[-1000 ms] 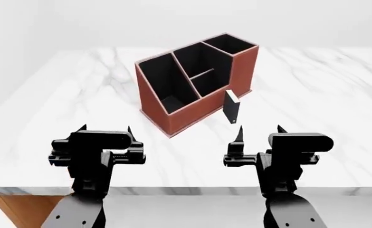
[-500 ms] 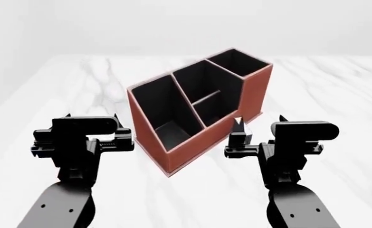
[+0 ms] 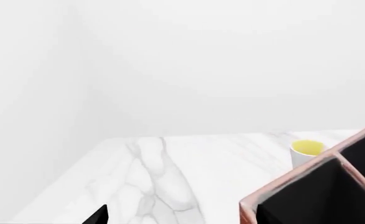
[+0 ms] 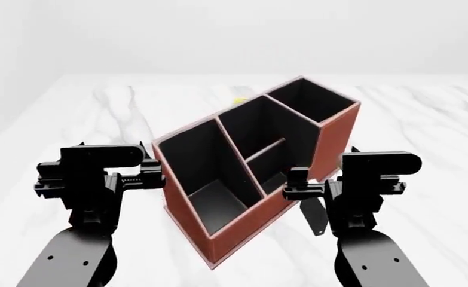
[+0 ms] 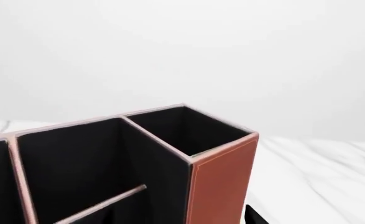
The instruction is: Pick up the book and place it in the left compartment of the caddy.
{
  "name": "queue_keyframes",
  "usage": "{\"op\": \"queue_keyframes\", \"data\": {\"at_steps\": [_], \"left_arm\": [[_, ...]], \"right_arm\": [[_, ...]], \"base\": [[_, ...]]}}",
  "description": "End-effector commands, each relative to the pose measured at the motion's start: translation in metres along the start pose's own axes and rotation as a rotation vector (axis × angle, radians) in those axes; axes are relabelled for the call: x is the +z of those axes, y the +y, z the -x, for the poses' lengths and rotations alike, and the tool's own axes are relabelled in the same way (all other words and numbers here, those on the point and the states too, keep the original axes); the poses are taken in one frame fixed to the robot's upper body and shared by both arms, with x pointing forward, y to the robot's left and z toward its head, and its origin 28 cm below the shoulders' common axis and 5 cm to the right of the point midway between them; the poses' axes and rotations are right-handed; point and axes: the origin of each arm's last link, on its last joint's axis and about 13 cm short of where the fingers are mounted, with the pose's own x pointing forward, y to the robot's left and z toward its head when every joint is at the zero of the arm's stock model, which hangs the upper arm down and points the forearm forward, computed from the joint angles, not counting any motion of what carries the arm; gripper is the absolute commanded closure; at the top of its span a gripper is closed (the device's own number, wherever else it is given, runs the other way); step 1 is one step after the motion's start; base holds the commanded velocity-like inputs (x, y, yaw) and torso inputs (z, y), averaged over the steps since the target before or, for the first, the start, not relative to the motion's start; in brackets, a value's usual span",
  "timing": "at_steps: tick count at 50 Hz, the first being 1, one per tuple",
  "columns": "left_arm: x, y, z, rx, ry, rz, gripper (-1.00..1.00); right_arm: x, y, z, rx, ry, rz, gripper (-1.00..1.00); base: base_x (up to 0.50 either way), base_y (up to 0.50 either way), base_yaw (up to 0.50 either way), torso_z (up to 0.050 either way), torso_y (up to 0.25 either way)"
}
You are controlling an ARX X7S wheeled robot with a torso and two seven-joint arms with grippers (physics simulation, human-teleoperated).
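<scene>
The reddish-brown caddy point(image 4: 250, 224) stands at an angle on the marble table point(image 4: 425, 119). Its long black-lined left compartment point(image 4: 205, 173) is empty. The small black book point(image 4: 315, 216) stands upright against the caddy's near right wall, partly hidden by my right gripper point(image 4: 326, 164). That gripper is open and empty, just above and in front of the book. My left gripper point(image 4: 112, 145) is open and empty, left of the caddy. The caddy also shows in the left wrist view point(image 3: 313, 196) and the right wrist view point(image 5: 223, 177). The book shows in neither wrist view.
A white cup with a yellow inside point(image 3: 306, 151) stands on the table behind the caddy; only a yellow sliver of it point(image 4: 238, 101) shows in the head view. Bare marble lies left and right of the caddy.
The head view has closed in, so the caddy looks larger and nearer. Both grippers now flank the caddy. The book, seen whole before, is now partly behind my right gripper.
</scene>
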Motion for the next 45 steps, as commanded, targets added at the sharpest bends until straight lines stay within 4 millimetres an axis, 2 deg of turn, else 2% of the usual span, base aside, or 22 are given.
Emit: {"op": "queue_keyframes", "data": {"at_steps": [1, 9, 13, 17, 25, 31, 45], "left_arm": [[0.000, 0.001, 0.000, 0.005, 0.001, 0.000, -1.00], [0.000, 0.002, -0.001, 0.009, 0.004, 0.004, -1.00], [0.001, 0.003, 0.000, 0.012, 0.002, 0.008, -1.00], [0.000, 0.003, -0.001, 0.017, 0.006, 0.008, -1.00], [0.001, 0.004, -0.001, 0.023, 0.007, 0.011, -1.00], [0.001, 0.004, -0.001, 0.025, 0.007, 0.009, -1.00], [-0.001, 0.003, -0.002, 0.025, 0.013, 0.004, -1.00]], "right_arm": [[0.000, -0.001, -0.001, 0.003, 0.052, 0.027, -1.00], [0.012, -0.007, 0.000, 0.037, 0.082, 0.066, -1.00], [0.010, -0.019, -0.009, 0.080, 0.176, 0.049, -1.00], [0.011, -0.029, -0.008, 0.169, 0.293, 0.090, -1.00], [0.022, -0.049, -0.013, 0.185, 0.363, 0.087, -1.00], [0.011, -0.058, -0.022, 0.187, 0.477, 0.049, -1.00], [-0.013, -0.068, -0.029, 0.149, 0.530, 0.022, -1.00]], "base": [[0.00, 0.00, 0.00, 0.000, 0.000], [0.00, 0.00, 0.00, 0.000, 0.000], [0.00, 0.00, 0.00, 0.000, 0.000], [0.00, 0.00, 0.00, 0.000, 0.000], [0.00, 0.00, 0.00, 0.000, 0.000], [0.00, 0.00, 0.00, 0.000, 0.000], [0.00, 0.00, 0.00, 0.000, 0.000]]}}
